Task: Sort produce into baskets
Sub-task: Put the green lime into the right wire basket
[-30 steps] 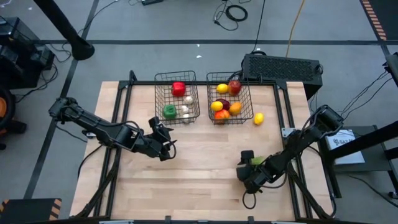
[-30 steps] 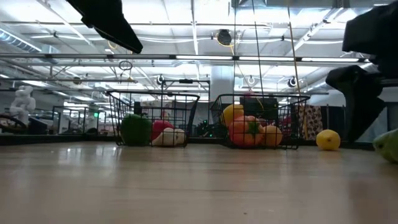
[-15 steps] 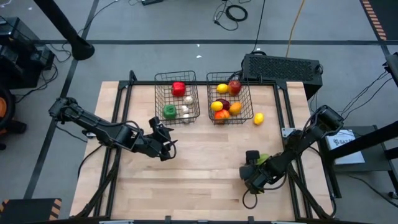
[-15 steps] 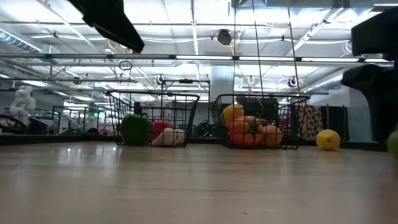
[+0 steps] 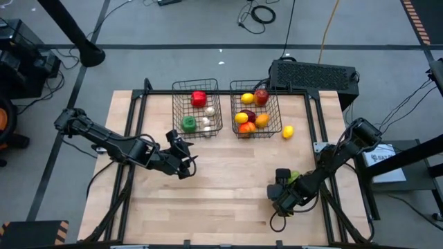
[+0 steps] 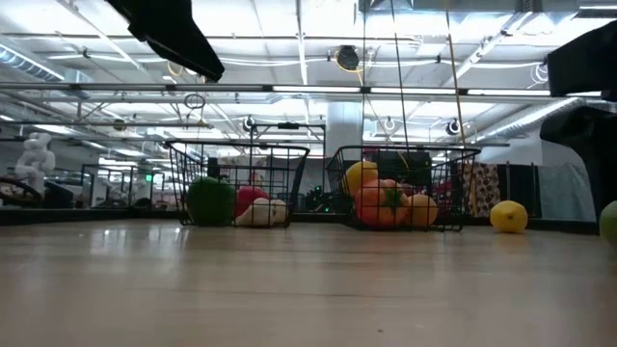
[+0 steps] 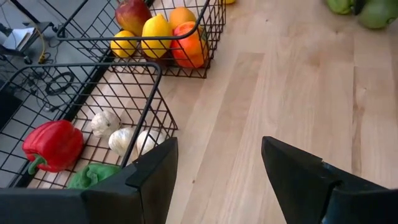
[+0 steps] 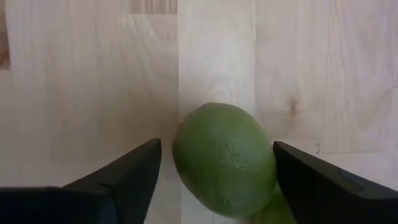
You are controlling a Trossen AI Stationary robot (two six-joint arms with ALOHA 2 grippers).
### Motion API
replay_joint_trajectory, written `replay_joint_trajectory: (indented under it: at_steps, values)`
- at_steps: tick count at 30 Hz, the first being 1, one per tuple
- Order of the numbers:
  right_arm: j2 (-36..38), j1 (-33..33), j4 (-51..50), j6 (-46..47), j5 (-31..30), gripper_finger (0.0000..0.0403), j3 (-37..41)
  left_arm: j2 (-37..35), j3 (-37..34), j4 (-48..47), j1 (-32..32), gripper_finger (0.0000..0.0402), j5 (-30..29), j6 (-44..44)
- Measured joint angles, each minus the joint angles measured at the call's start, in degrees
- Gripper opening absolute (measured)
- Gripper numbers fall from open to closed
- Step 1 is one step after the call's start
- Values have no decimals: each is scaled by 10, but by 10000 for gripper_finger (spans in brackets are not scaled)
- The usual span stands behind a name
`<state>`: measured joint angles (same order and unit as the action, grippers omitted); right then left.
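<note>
A: Where'd the right gripper [image 8: 214, 180] end up?
B: Low near the front edge, fingers wide around a green lime [image 8: 224, 158]; it'd slid slightly right. Left gripper [image 7: 214, 174] hovered open beside the baskets [image 5: 197, 111], unmoved.

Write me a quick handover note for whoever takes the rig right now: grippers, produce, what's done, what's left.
Right gripper: open, straddling a green lime on the table's near right; not closed on it.
Left gripper: open, empty, near the left basket.
Left basket: red pepper, green piece, whitish bulbs.
Right basket: lemons, apple, orange pieces.
Left: the lime, another green piece beside it, and one lemon on the table beside the right basket.
</note>
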<state>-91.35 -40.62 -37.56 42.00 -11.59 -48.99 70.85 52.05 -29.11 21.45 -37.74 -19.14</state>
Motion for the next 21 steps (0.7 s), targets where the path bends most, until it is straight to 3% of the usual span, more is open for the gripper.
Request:
replay_joint_trajectory:
  at_steps: [10,21]
  values:
    - [-6,0,1,9,12,216,0,0,0,1,0,237,0,1]
    - [-6,22,9,-12,6,211,-19,0,0,1,0,237,0,5]
